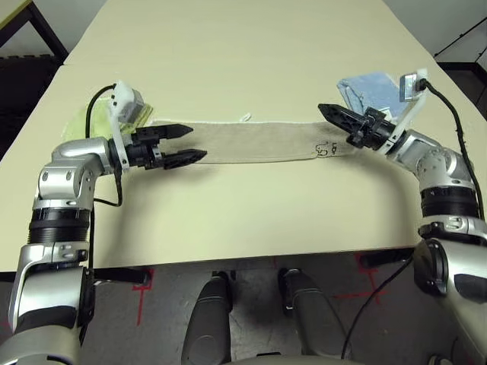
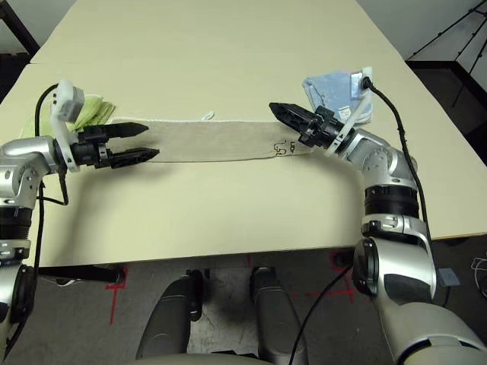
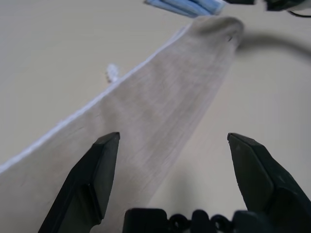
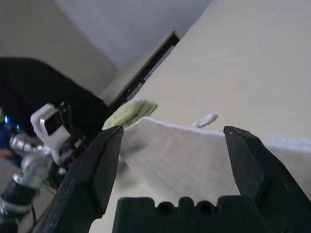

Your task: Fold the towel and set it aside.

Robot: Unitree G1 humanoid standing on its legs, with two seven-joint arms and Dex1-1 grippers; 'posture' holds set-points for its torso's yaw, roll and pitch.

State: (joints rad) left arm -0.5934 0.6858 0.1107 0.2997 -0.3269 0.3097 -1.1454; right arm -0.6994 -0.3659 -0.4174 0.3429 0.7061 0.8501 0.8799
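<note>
The desk (image 1: 251, 46) is a pale cream surface carrying three cloths.

At about 9 o'clock from the desk's middle lies a light green folded towel (image 1: 90, 122), partly hidden behind the left wrist camera housing (image 1: 125, 103). Just beside it, the left claw (image 1: 189, 144) points toward 3 o'clock, its two black fingers spread wide and empty. It hangs at the left end of the towel (image 1: 243, 141); the fingertips are clear of the cloth. In the left wrist view the fingers (image 3: 87, 179) stand well apart with the cloth running away between them.

The towel is the beige strip folded lengthwise, lying flat across the desk's middle from 9 o'clock to 3 o'clock. White stitched edging runs along its far long edge. A small white loop (image 1: 245, 117) sticks out at 12 o'clock of the strip's midpoint. A small dark embroidered logo (image 1: 327, 149) sits near its right end.

At that right end is the right claw (image 1: 332, 116), pointing toward 9 o'clock. Its fingers are wide apart and hold nothing, as the right wrist view confirms.

At 1 o'clock from the towel's right end, a light blue folded towel (image 1: 369, 90) rests on the desk, partly behind the right wrist camera (image 1: 411, 84).
</note>
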